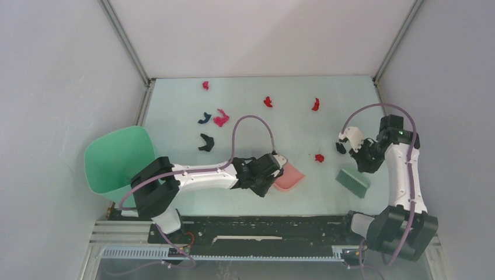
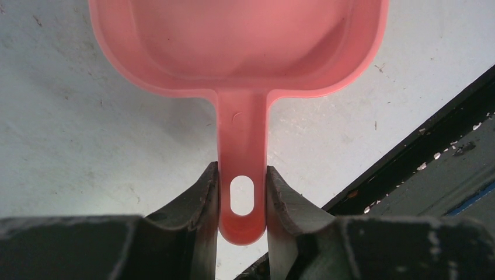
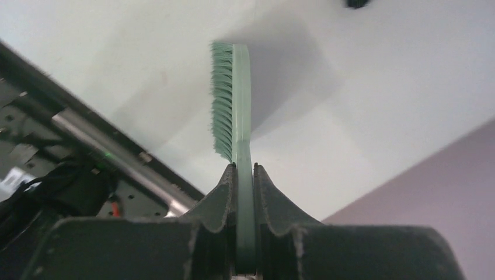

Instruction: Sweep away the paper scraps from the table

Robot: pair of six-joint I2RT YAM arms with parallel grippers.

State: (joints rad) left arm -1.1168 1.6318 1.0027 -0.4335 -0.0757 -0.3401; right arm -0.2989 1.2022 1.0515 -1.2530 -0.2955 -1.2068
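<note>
Near desk [image 1: 303, 131] edge, my left fingers [image 2: 201, 198] pinching pink dustpan [image 2: 242, 58] handle, pan low to catch; right fingers [image 3: 222, 204] clamped on green brush [image 3: 233, 111] handle (I reckon poised to push debris panward). Unswept paper scraps [image 1: 220, 118] scattered mid-to-far desk, one red between tools.

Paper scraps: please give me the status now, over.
Left pincer shut on pink dustpan handle. Right pincer shut on green brush. Paper scraps scattered on table, none seen in dustpan. Nothing blocking.

Paper scraps [image 1: 220, 118] scattered across far table [image 1: 327, 134].
</note>
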